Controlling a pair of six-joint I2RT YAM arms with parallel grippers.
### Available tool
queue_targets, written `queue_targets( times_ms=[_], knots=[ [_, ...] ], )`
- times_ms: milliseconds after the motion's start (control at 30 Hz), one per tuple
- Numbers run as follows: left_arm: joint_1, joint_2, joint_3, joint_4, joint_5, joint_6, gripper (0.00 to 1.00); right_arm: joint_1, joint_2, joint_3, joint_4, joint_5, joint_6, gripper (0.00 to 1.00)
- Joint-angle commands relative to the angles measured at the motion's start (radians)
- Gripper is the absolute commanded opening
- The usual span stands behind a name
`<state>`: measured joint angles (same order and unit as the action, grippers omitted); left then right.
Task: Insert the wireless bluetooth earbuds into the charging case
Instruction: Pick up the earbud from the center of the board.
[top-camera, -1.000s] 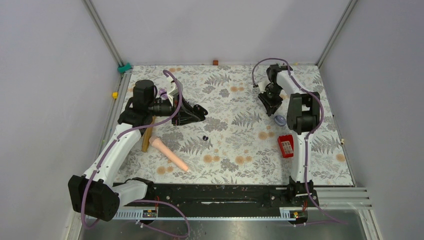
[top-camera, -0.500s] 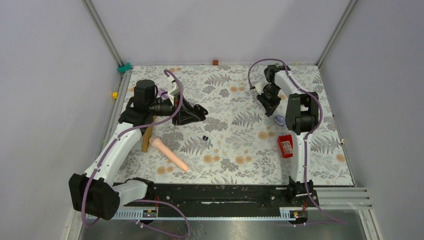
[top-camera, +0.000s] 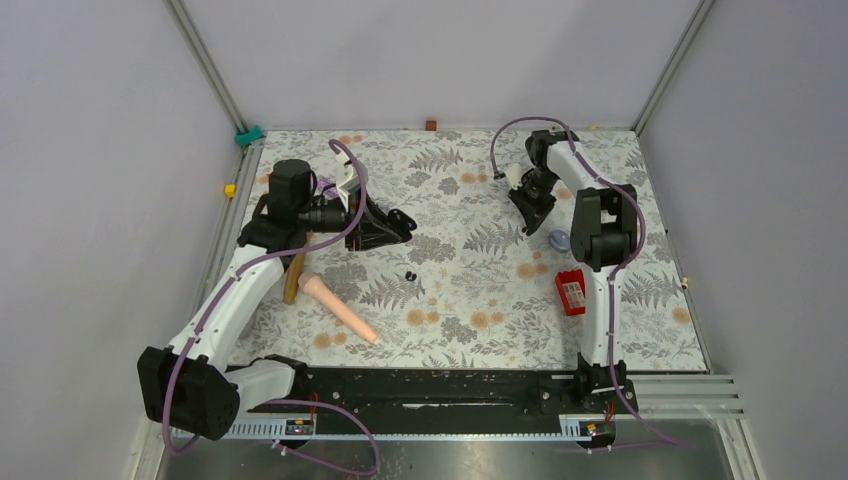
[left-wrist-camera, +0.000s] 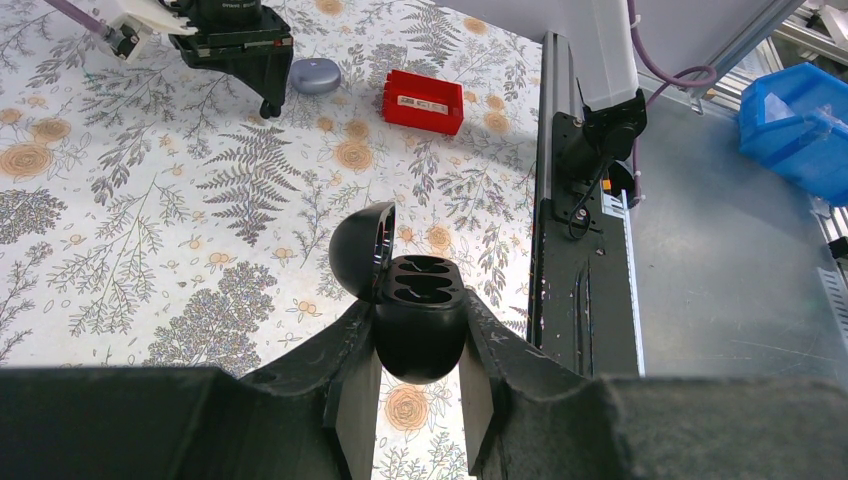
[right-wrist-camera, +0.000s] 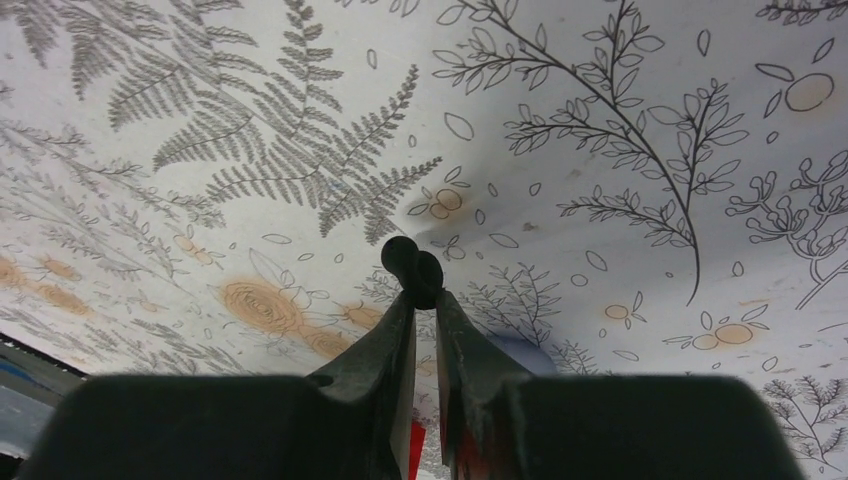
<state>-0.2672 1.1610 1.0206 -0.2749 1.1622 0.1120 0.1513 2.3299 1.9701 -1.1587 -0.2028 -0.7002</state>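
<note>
One black earbud (right-wrist-camera: 410, 262) is pinched at the very tips of the right end effector (right-wrist-camera: 422, 300), whose fingers are clenched on it. It is held clear of the counter (right-wrist-camera: 640, 120), over the far right part. A second earbud (top-camera: 410, 275) lies loose near the middle of the counter. The charging case (left-wrist-camera: 422, 300) is grasped by the left end effector (left-wrist-camera: 420, 345) over the far left part of the counter. Its lid (left-wrist-camera: 358, 250) is swung open and both wells (left-wrist-camera: 428, 268) are empty.

The step in hand is judged to be the carry of the pinched bud across to the case. Very little of the bud is gripped, so a smooth, unhurried carry is advised. The case is best held steady with the wells turned up. The lid stands on the side of the wells facing the right arm, so a descent from above is preferred to a sweep across it. Which well suits this bud cannot be told; its shape should be matched before it is lowered. Release is best withheld until the bud is seated. A red box (top-camera: 570, 292) and a lavender pod (top-camera: 560, 240) near the right edge are to be left where they lie.
</note>
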Motion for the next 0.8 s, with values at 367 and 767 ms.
queue_targets(
  times_ms=[367,767],
  knots=[
    [-0.034,0.027,-0.004,0.077,-0.106,-0.018,0.04,0.014,-0.32,-0.185,0.106,-0.172,0.126,0.04],
    [-0.105,0.102,0.015,0.087,-0.183,-0.024,0.03,0.095,-0.685,-0.362,0.212,-0.274,0.289,0.04]
  ],
)
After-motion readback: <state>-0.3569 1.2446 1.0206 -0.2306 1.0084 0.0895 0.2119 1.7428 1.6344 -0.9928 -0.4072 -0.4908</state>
